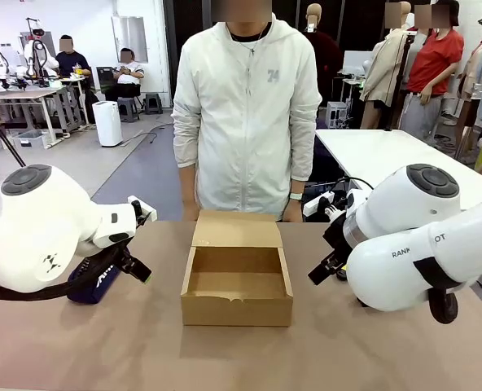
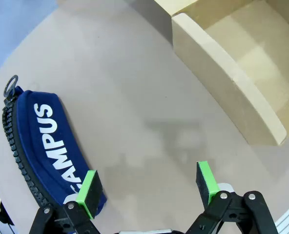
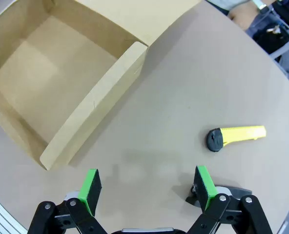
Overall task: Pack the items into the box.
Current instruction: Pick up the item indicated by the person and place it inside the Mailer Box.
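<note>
While the box (image 1: 237, 309) sits open and empty, lid (image 1: 237, 230) folded back to clear your drop, both pincers stand wide and hold nothing: left gripper (image 2: 148, 184) above one end of the pouch (image 2: 47, 146), right gripper (image 3: 147, 186) near a yellow-handled tool (image 3: 239, 135).
</note>
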